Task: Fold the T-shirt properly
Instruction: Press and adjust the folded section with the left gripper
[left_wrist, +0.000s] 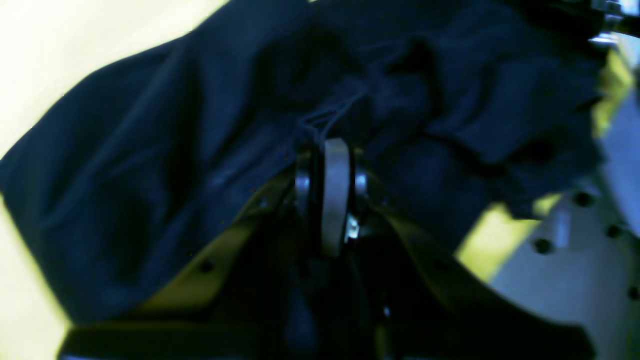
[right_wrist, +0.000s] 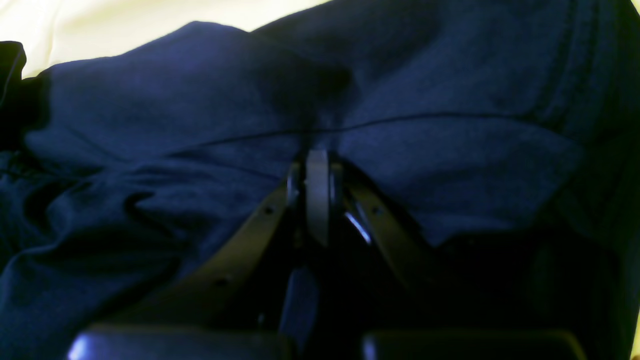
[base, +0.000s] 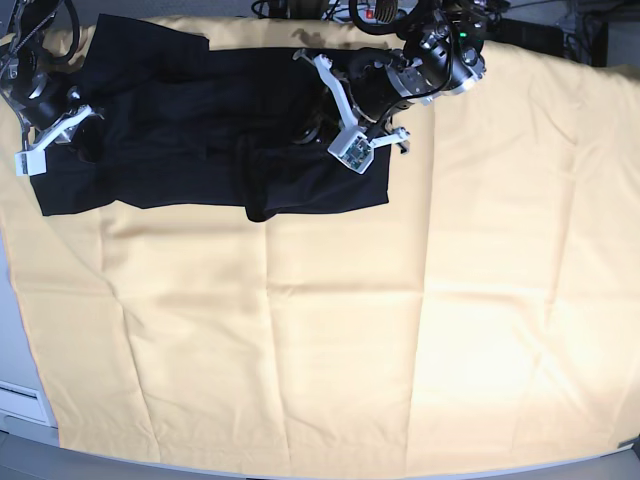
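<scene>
Black fabric: T-shirt (base: 200, 130) lies spread w/ creases across far-left part of desk, on top of pale yellow cloth (base: 330, 350); long axis runs left-right in base view.
Shirt left end: right gripper (base: 72, 118) sits at shirt's left edge, near cloth's left border.
Right jaws: closed tight on a pinch of shirt; wrist view shows fabric (right_wrist: 200, 150) bunched at the tips (right_wrist: 316, 155), a seam line running across just above them.
Shirt mid: wrinkled, small flap hangs past lower hem.
Shirt right end: left gripper (base: 318, 128) over shirt's right part, arm reaching in from top.
Left jaws: pressed together on a gather of shirt (left_wrist: 150, 150); folds radiate from tips (left_wrist: 332, 145).
Desk rest: yellow cloth covers it, creased.
</scene>
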